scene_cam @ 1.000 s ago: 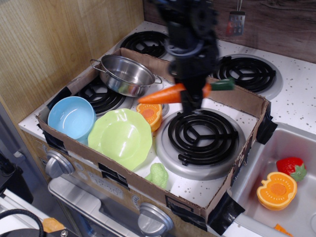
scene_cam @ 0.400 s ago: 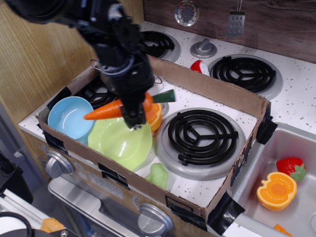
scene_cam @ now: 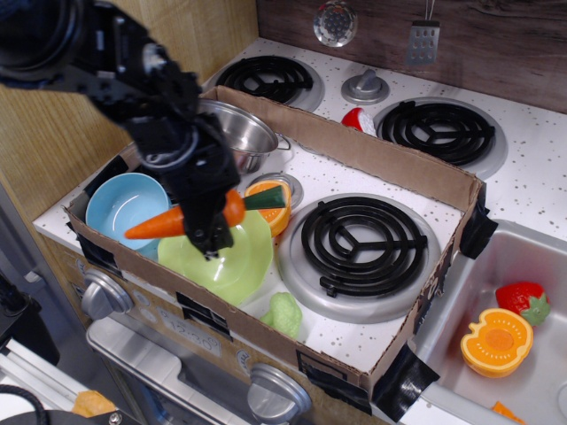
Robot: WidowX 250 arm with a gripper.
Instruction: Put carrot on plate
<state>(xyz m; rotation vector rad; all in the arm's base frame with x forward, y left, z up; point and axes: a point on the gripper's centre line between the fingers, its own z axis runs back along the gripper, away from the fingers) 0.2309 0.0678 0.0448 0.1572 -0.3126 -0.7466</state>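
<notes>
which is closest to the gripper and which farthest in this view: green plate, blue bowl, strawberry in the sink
From the gripper, shut on the carrot:
1. Green plate, directly under the fingertips.
2. Blue bowl, beside the plate, toward the wooden wall.
3. Strawberry, far across the stove, in the sink.

My gripper (scene_cam: 211, 232), clamped on the carrot (scene_cam: 190, 216), hangs over the plate (scene_cam: 244, 266), whose dish lies bare below. Obstacles crowd it: blue bowl (scene_cam: 124, 202) left, steel pot (scene_cam: 237, 133) behind, orange half (scene_cam: 273, 205) right, cardboard wall (scene_cam: 213, 317) in front.
</notes>
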